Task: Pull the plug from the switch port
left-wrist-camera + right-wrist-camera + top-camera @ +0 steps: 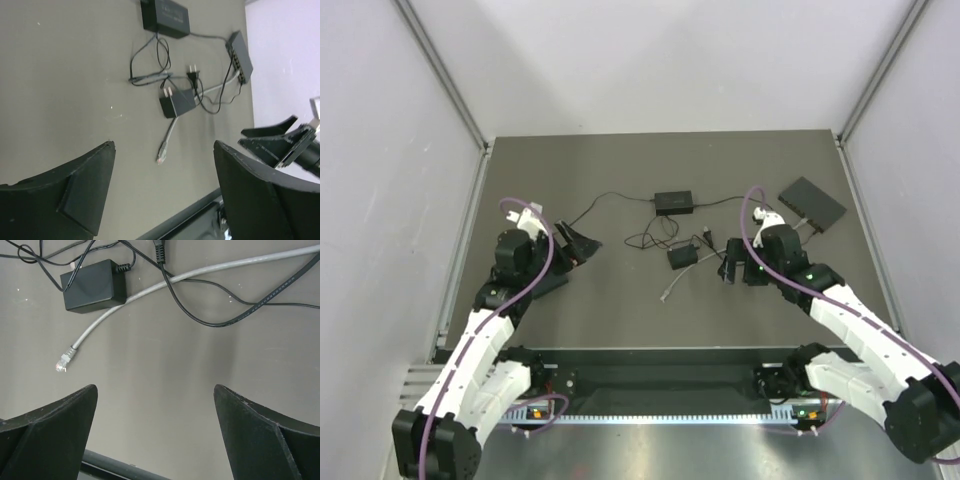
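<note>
1. The network switch (812, 203) lies near the far right corner of the table. A grey Ethernet cable (200, 271) runs from it toward the middle of the table. The seated plug must be where that cable meets the switch's port face, but it is too small to make out.
2. The plug is probably light, hard plastic held by a latch tab. It looks best gripped on the connector body right at the port, since the cable is limp and would only drag the light switch along.
3. The switch will likely slide unless something braces it.
4. The left end effector (577, 243) is near the left edge, fingers spread and empty. The right end effector (155, 387) is right of the table's middle, also spread wide with nothing in it.
5. The right wrist view clearly shows the cable's loose RJ45 end (64, 361) beside a small power adapter (94, 285), crossed by black leads, but not the switch.
6. The left wrist view takes in both the switch and a larger black box (166, 17) at the far edge.
</note>
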`<state>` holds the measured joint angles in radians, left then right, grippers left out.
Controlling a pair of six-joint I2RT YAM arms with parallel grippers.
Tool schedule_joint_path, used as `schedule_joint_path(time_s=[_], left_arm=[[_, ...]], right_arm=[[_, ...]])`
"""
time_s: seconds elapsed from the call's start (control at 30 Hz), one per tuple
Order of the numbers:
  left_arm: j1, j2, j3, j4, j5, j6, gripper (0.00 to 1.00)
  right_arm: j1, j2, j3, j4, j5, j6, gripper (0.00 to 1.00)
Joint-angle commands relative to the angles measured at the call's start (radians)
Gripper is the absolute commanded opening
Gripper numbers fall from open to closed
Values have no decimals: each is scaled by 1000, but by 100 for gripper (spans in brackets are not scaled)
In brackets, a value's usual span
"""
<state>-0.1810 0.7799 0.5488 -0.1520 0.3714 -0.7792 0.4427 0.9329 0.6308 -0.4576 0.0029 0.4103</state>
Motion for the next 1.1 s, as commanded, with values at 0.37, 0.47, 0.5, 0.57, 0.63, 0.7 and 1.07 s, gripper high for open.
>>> schedule_joint_path(time_s=[0.37,0.47,0.5,0.57,0.63,0.7,1.07], left_arm=[[-434,249,183,49,-183,110,76],[-494,324,217,89,-201,116,75],[-508,341,226,94,-204,118,74],[-547,380,253,112,-207,129,71],[-586,404,258,137,-221,130,70],[-603,423,258,187,-204,129,70],[-630,496,287,233,-186,141,65]], right_arm=[[-94,220,263,-20,102,-33,100],[-194,291,305,-10,72,-31,100],[-222,306,319,-9,84,-30,100],[-309,345,323,0,104,-25,98],[-366,375,326,17,127,-15,95],[-427,395,326,42,134,-4,92],[-578,578,372,160,157,96,43]])
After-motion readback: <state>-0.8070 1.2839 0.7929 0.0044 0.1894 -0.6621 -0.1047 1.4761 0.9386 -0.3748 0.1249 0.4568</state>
